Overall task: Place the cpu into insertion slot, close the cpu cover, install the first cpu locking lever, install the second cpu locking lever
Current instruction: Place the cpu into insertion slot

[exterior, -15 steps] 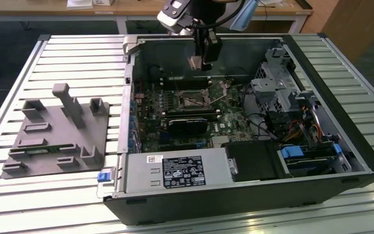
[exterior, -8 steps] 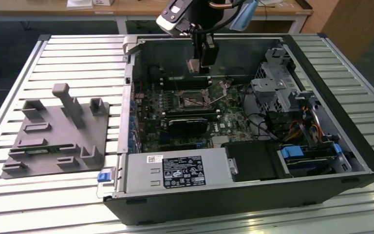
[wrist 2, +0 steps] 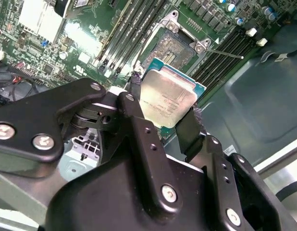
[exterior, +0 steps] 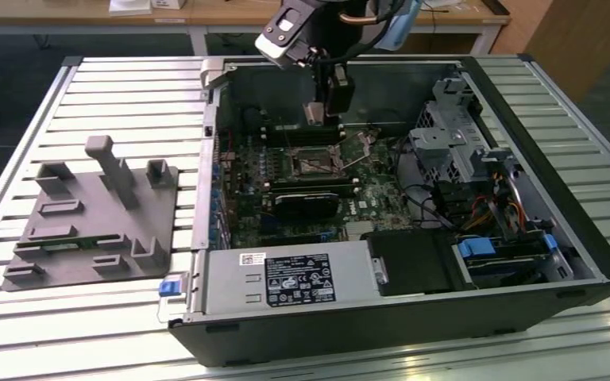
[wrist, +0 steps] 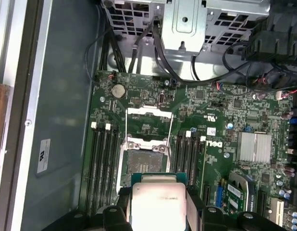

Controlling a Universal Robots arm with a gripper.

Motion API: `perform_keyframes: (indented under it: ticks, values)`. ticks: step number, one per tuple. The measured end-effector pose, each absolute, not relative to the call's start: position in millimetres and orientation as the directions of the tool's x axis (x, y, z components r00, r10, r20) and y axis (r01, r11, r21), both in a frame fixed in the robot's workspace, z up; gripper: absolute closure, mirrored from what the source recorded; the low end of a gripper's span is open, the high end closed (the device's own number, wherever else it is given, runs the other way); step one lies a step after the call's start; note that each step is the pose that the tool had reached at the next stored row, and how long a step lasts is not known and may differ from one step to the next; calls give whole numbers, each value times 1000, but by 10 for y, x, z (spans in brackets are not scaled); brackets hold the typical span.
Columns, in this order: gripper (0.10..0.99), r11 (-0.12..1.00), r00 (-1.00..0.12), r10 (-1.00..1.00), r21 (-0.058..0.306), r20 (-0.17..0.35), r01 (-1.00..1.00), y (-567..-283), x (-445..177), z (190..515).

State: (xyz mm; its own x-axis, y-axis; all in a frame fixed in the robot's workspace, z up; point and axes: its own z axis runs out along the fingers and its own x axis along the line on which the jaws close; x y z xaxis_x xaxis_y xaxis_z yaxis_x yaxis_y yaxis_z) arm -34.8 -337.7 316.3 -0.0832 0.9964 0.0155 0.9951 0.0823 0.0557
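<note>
I'm looking at a slatted metal worktop (exterior: 93, 87) with an open computer case (exterior: 559, 182) lying on its side. A grey moulded fixture (exterior: 93, 214) sits beside it, toward the exterior view's left. A second worktop (exterior: 231, 12), wooden, runs along the back of the room.

Inside the case the green motherboard (wrist: 220, 125) faces up. The insertion slot (wrist: 143, 166) lies between two banks of long black memory slots (wrist: 103, 163), and its bare contact field is exposed. The cpu cover (wrist: 149, 112) is swung open and stands off the right side of the slot in the exterior view. A thin locking lever (wrist 2: 225, 52) angles out next to it.

My arm comes down from the top of the exterior view, nearly vertical, with the end effector (exterior: 324, 117) hanging over the socket area of the board. Its two black fingers (wrist 2: 135, 89) are clamped on opposite edges of the cpu (wrist 2: 170, 94). The chip's silver top faces the wrist cameras in both wrist views. The chip hangs above the board just at the near edge of the slot, overlapping its frame, not seated in it.
</note>
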Motion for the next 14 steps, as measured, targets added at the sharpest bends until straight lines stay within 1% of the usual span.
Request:
perform_keyframes:
  ticks: [14]
  values:
    - [545, 82, -83, 997, 55, 13, 995, -3370, -349, 2993]
